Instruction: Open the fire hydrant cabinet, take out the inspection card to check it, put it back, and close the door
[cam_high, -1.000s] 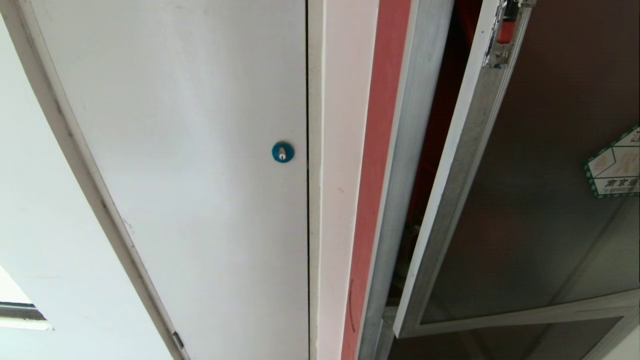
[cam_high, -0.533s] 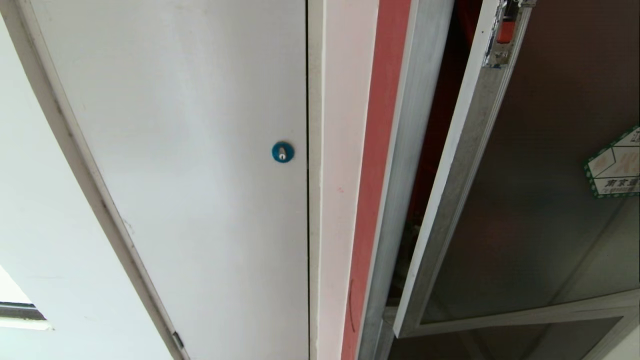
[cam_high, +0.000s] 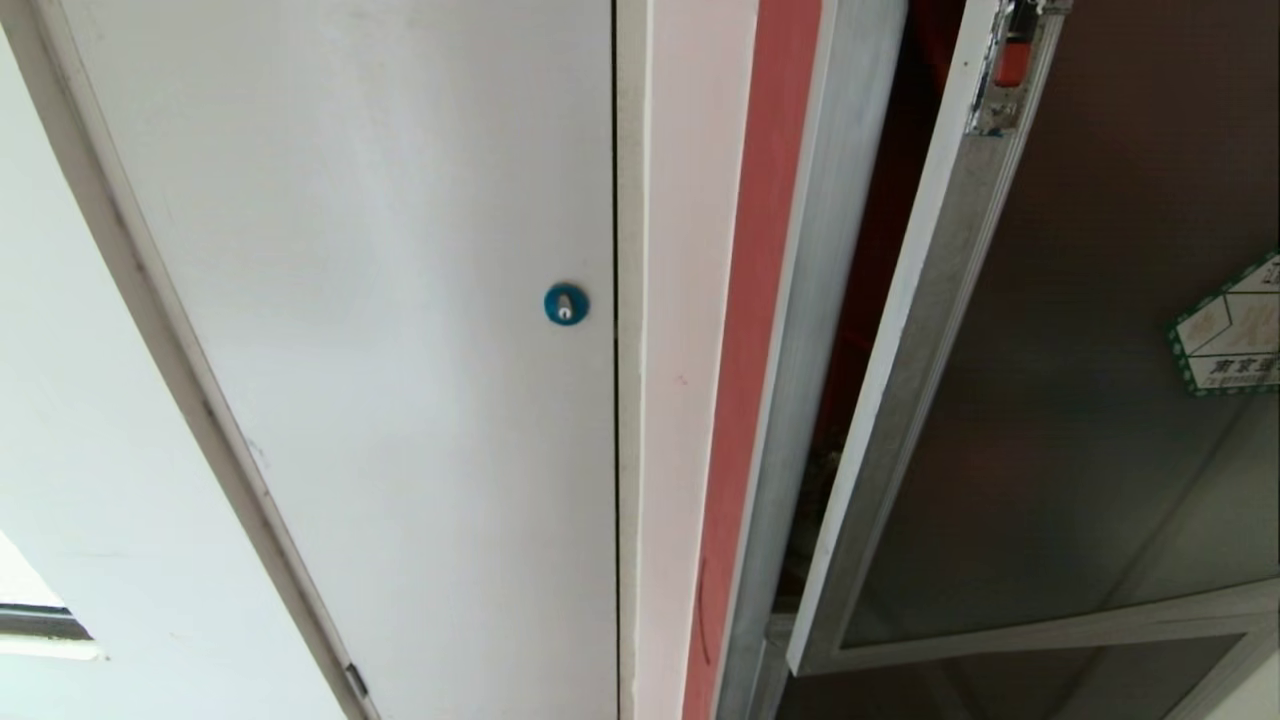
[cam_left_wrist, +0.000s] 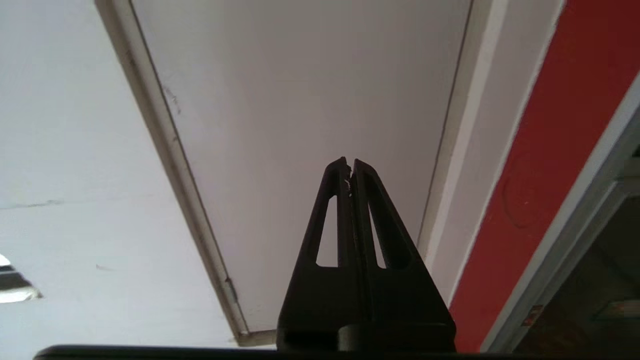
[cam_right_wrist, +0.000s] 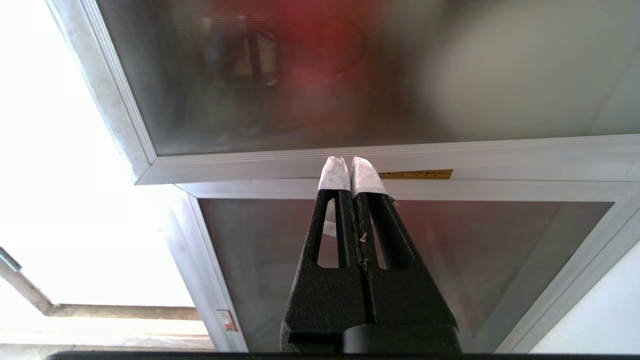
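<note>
Door (cam_high: 1050, 420) ajar on cabinet (cam_high: 800, 400), both grippers' fingers together.

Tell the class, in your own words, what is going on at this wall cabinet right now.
A robot faces the fire hydrant cabinet. The door stands ajar, a gap showing the dark red inside. Neither gripper holds anything: the left gripper is shut, pointing at the plain white panel beside the cabinet, and the right gripper is shut, pointing at the door's lower frame. No inspection card is visible.
</note>
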